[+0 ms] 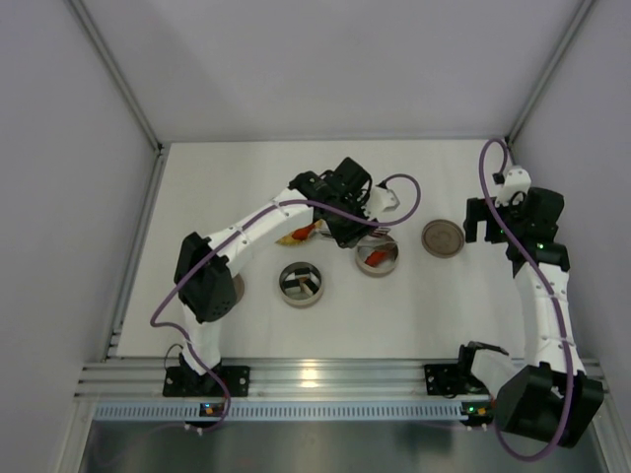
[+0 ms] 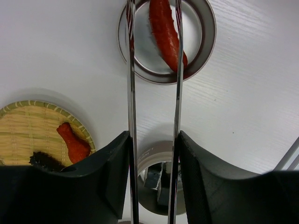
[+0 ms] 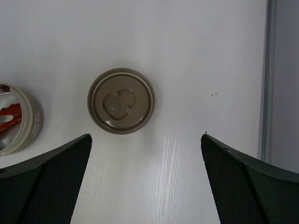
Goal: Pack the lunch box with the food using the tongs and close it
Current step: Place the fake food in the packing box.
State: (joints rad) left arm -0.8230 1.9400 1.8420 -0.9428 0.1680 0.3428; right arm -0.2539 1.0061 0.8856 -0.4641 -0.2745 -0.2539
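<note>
My left gripper (image 2: 154, 137) holds the tongs (image 2: 131, 93) partly open, one finger pressing on each silver arm. The two arms run out side by side over a round metal lunch box tin (image 2: 205, 42). A red-orange food piece (image 2: 166, 32) lies in that tin between the arms. A second tin (image 2: 152, 154) with dark-wrapped rolls sits under my left fingers. From above, my left gripper (image 1: 350, 222) hovers beside the tin with the red piece (image 1: 377, 256). My right gripper (image 3: 145, 140) stands open and empty just short of the brown lid (image 3: 121, 101).
A yellow woven plate (image 2: 28, 126) at the left holds another red-orange piece (image 2: 72, 142) and a dark piece (image 2: 46, 161). From above, the tin with the red piece is nearest the arms and the lid (image 1: 443, 237) lies right of both tins. Walls close the table's sides and back.
</note>
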